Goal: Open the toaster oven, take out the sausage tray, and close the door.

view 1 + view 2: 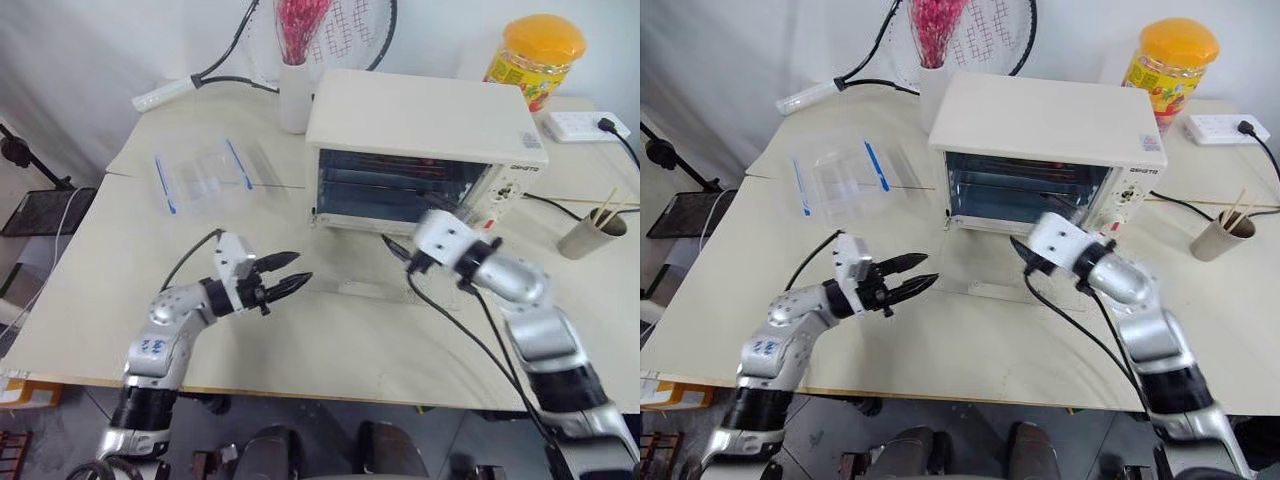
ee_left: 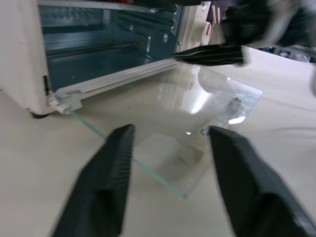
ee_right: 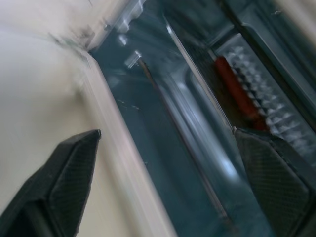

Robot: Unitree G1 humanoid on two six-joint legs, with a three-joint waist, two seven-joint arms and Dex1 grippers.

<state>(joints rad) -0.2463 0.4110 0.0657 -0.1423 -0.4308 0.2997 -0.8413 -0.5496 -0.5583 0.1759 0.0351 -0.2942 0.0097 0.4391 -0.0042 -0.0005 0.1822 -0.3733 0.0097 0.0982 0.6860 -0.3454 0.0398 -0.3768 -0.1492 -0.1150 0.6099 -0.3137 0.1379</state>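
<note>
**Door down, both my grippers open at the oven mouth**

The oven (image 1: 425, 130) sits ahead of me on the table (image 1: 120, 300), its glass door (image 2: 197, 118) swung down flat onto the tabletop, hinged along the oven's lower front edge. My left gripper (image 1: 283, 273) hangs just off the door's left edge, pointing toward it, fingers (image 2: 111, 182) spread apart with nothing between them; through the gap I see the door's near corner and its handle fittings. My right gripper (image 1: 400, 252) is over the door, close to the open mouth, fingers (image 3: 69, 173) spread wide and gripping nothing. Between and beyond those fingers lies the oven's inside: the tray (image 3: 256, 74), ridged and silver, sits on a rack in there with a red sausage (image 3: 237, 94) on it, just beyond my right fingertips and not touched.

Off past my left fingers a clear container (image 1: 205, 175) with blue clips rests on the table, well apart from the oven.
</note>
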